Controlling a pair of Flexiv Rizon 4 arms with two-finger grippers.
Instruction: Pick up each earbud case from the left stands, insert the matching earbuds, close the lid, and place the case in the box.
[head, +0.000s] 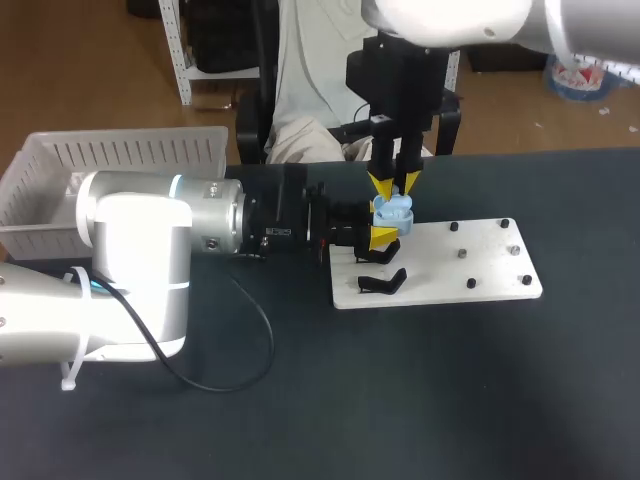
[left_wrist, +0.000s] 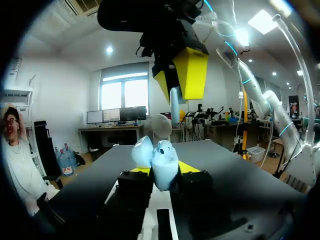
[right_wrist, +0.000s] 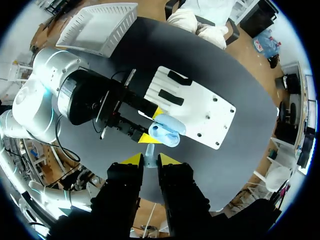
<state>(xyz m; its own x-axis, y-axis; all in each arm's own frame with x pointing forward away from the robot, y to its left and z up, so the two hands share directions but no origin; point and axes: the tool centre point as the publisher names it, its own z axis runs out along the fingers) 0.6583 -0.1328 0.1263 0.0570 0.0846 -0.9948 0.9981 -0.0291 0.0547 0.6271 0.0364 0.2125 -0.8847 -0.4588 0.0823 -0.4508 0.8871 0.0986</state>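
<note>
- Nearest the head camera, the left arm (head: 150, 230) is laid out level above the dark table (head: 450, 400), entering from the left with its wrist stretched toward the middle.
- At its end, the left gripper (left_wrist: 165, 172) is clenched on a pale blue earbud case (head: 394, 210), with one yellow tip pressed to each side. The case is held over the left end of a white board (head: 470, 250), and its lid (left_wrist: 142, 151) is swung open.
- Just above the case, the right gripper (head: 396, 183) is pointed straight down. The right arm (head: 400, 80) is brought in from high on the right, with its wrist held vertical.
- A pale earbud (right_wrist: 149, 150) is pinched between the right gripper's nearly closed tips, its stem directed down at the open case. Whether it touches the case cannot be told.
- On the board, a black stand (head: 382, 283) is seen just beside the left gripper, and small dark pegs (head: 462, 254) are scattered over the right half.
- A black cable (head: 250, 340) is looped on the table beside the left arm.
- Farthest off, at the table's far-left corner, a white slatted box (head: 130, 150) is set, well apart from the board.
</note>
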